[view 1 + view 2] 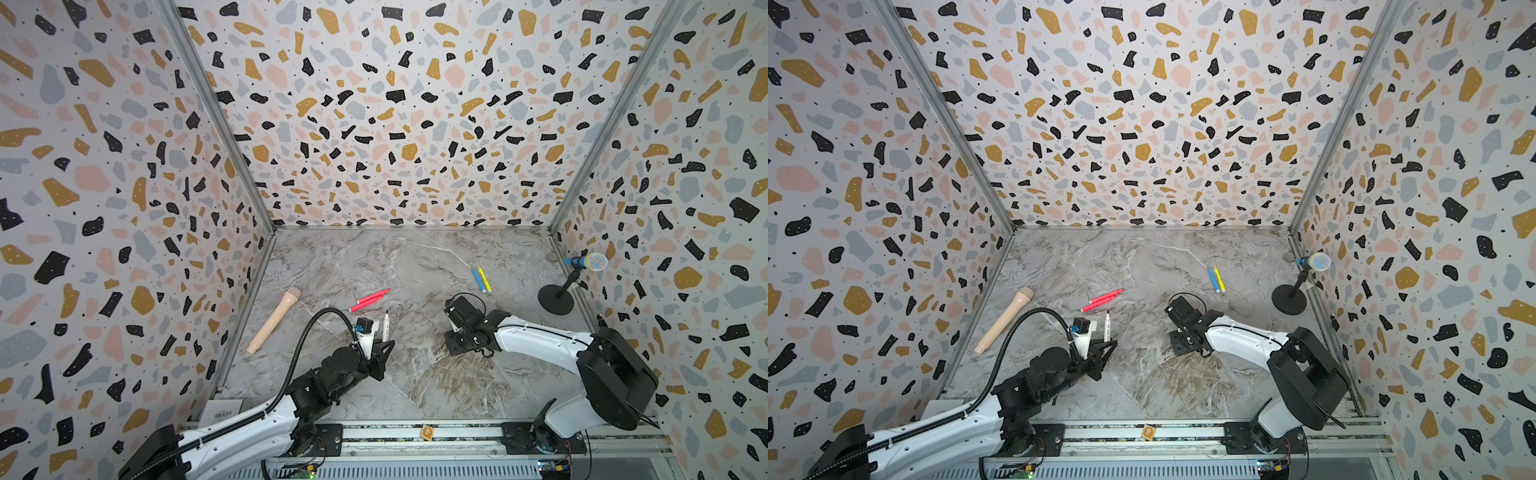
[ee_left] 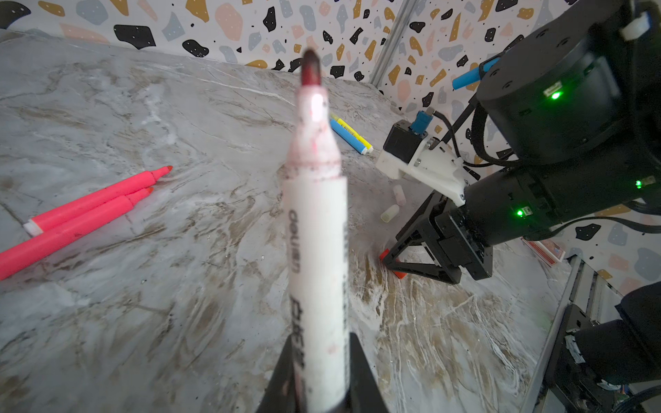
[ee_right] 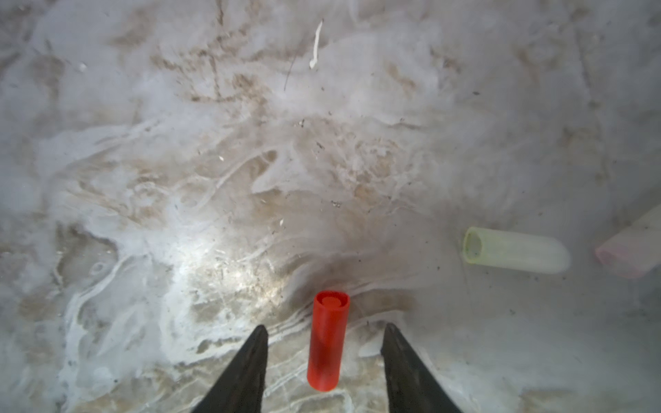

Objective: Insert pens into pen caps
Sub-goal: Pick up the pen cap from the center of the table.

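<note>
**White pen clamped in the left jaws, red cap lying between the open right jaws**

The white pen [image 2: 316, 250] has no cap on. Its tip is dark red, the neck below it is stained pink, and black print runs along the smooth round barrel. The left gripper [image 2: 322, 386] is closed tightly on the lower barrel and holds the pen above the table, with the tip pointing away from the gripper.

The red cap [image 3: 326, 343] is a short opaque plastic cylinder and lies on its side on the table. The right gripper [image 3: 324, 327] is low over it, one black finger [image 3: 246, 368] on each side. The jaws stand apart, there is a gap on both sides of the cap, and nothing is gripped.

Near the red cap lie two more caps, both of cloudy translucent plastic: a yellowish cap [image 3: 515, 250] with its hollow mouth visible, and just beyond it a pinkish cap [image 3: 629, 250].

Further away, the two neon pink pens [image 1: 370, 300] lie side by side and touching, both uncapped. The blue pen [image 1: 477, 280] and the yellow pen [image 1: 484, 279] lie together nearer the back. The table [image 1: 415, 374] is grey marble pattern with brown veins.
</note>
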Available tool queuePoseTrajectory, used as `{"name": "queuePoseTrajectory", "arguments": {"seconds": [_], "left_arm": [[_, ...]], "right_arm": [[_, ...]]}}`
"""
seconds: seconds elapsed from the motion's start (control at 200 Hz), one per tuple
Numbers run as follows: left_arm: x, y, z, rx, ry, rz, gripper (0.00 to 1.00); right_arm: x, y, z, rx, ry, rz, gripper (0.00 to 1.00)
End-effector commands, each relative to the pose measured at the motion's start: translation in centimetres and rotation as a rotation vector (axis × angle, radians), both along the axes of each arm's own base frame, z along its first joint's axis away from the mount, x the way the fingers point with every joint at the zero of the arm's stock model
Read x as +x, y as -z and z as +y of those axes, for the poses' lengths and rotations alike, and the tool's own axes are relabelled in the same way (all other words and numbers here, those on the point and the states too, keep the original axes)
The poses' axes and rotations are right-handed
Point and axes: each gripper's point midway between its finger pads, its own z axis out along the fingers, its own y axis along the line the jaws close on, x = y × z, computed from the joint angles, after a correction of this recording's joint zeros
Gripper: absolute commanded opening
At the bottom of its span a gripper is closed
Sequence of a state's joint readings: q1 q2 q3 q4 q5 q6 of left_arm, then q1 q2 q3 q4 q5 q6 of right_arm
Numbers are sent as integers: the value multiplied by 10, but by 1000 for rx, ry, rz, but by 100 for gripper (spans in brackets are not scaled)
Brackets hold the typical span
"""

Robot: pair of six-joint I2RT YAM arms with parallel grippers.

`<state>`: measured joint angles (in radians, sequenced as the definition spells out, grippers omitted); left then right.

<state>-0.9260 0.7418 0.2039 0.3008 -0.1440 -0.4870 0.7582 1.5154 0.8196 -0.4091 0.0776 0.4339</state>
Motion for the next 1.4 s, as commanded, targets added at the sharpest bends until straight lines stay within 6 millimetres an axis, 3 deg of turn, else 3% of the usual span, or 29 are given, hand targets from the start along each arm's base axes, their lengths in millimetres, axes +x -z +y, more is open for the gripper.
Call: {"name": "queuePoseTrajectory", "arguments": {"seconds": [0.0,0.25,0.571,0.761,0.886,0.981,1.176,1.392], "left_arm": [[1,-12,-6,-32,20,-37,0],[-1,-10,-8,-31,34,-31,0],[-9,-14,-15,-65,96,-39,0],[-16,-19,-18,-96,140,-52,0],[-17,-19,-18,-97,141,-53,0],[-17,-18,-19,-95,143,-50,0],[-17,-18,-22,-92,158,-49,0],[-27,-26,-34,-167,238,-39,0]], "right_arm": [[-1,5,-4,-15,-3,6,51],[-4,16,-5,-16,-5,24,50],[-6,23,-6,-24,-7,31,39],[-7,31,-8,-39,-6,44,30],[-8,31,-8,-41,-7,46,12],[-7,27,-8,-30,-9,34,10],[1,-4,4,51,-31,-34,9],[11,-99,38,395,-120,-236,8]]}}
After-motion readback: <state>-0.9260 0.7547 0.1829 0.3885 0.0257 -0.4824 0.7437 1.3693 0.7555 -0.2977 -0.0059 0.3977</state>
